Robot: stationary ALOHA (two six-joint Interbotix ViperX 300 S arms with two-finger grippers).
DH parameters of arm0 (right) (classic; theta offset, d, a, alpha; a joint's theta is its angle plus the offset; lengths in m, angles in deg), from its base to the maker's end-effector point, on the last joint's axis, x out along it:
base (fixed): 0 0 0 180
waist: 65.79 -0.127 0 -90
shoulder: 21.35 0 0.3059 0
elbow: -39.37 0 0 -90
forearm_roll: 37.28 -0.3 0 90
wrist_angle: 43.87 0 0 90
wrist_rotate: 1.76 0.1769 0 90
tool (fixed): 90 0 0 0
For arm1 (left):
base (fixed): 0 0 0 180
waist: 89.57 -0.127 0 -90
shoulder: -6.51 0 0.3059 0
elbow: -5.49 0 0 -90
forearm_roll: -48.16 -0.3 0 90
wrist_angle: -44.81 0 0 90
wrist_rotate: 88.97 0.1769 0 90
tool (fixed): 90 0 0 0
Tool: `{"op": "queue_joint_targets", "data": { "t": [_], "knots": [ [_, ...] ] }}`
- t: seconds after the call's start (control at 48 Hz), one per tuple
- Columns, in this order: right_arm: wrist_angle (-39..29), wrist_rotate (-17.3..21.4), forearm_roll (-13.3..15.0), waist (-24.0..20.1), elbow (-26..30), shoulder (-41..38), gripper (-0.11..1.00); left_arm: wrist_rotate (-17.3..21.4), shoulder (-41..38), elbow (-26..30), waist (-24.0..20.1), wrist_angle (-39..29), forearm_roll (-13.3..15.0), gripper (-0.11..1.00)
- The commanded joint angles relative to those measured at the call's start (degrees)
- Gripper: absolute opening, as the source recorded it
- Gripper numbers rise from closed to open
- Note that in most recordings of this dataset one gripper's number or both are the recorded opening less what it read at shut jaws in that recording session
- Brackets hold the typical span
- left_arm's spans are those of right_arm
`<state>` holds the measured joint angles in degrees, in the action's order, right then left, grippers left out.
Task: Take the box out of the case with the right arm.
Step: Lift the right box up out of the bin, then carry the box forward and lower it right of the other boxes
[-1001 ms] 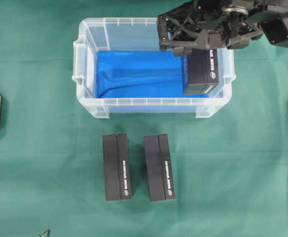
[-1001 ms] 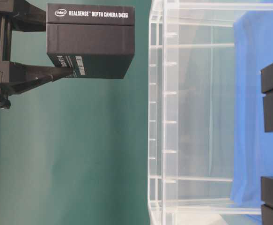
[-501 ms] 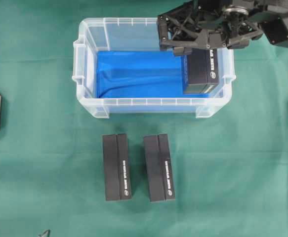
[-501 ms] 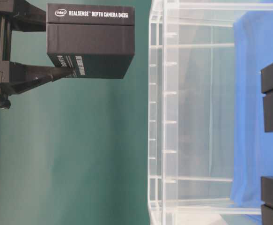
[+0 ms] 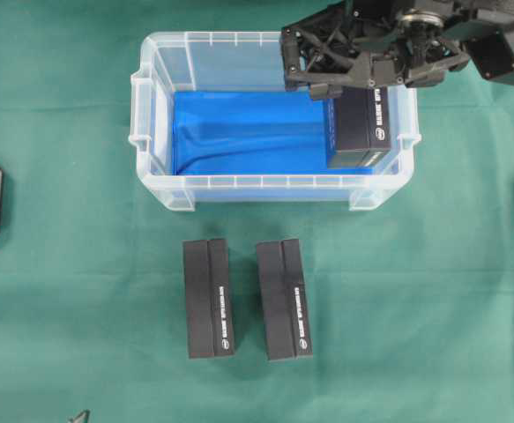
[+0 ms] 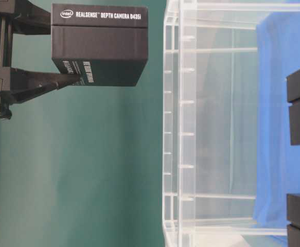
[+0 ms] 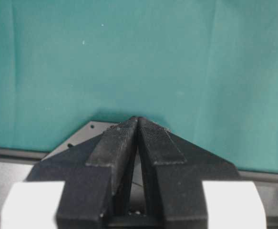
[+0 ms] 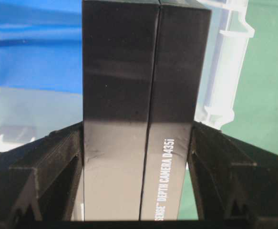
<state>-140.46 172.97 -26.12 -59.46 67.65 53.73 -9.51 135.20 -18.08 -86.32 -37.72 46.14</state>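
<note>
The box [image 5: 359, 129]: a black, sharp-edged rectangular carton with white lettering down one narrow face; judged stiff and light to moderate in weight, with smooth matte card sides that could slide under a weak pinch; a seam runs lengthwise where lid meets base, so a squeeze across the two broad faces keeps it shut, whereas a pull on the lid alone might part it. It sits toward the upper right of the overhead frame, above the right end of the case [image 5: 151, 145]; the table-level view shows it [image 6: 99, 45] fully clear of the rim, hanging in the air with nothing beneath it.

The right gripper [image 8: 138, 143] is clenched on the box, one finger flat against each broad face, contact near the end of the box closest to the wrist; most of its length projects beyond the fingers, so a tilt or swing is the likely risk.

The case: clear walls, blue lining, no other box seen inside.

Two more black boxes [image 5: 209, 298] [image 5: 283, 299] lie side by side on the green bench [image 5: 80, 335] below the case.

The left gripper [image 7: 138, 125] is idle, jaws pressed together, holding nothing.
</note>
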Motion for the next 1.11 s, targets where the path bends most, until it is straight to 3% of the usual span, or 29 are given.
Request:
{"op": "queue_joint_targets", "data": {
  "t": [0.0, 0.375, 0.647, 1.084],
  "knots": [
    [-0.2, -0.1, 0.3, -0.2, 1.3, 2.2, 0.65, 0.1, -0.2, 0.5, -0.2, 0.3, -0.1, 0.02],
    [-0.4, 0.0, 0.3, -1.4, 1.3, 2.2, 0.65, 0.1, -0.3, 0.6, -0.2, 0.3, -0.1, 0.02],
    [-3.3, 1.1, 0.3, -6.0, 1.2, 2.2, 0.65, 0.1, -0.6, 0.6, -0.2, 0.3, -0.1, 0.02],
    [-4.8, 9.3, 0.3, -16.3, 1.1, 2.1, 0.65, 0.1, -0.6, 0.6, -0.2, 0.3, -0.1, 0.02]
  ]
}}
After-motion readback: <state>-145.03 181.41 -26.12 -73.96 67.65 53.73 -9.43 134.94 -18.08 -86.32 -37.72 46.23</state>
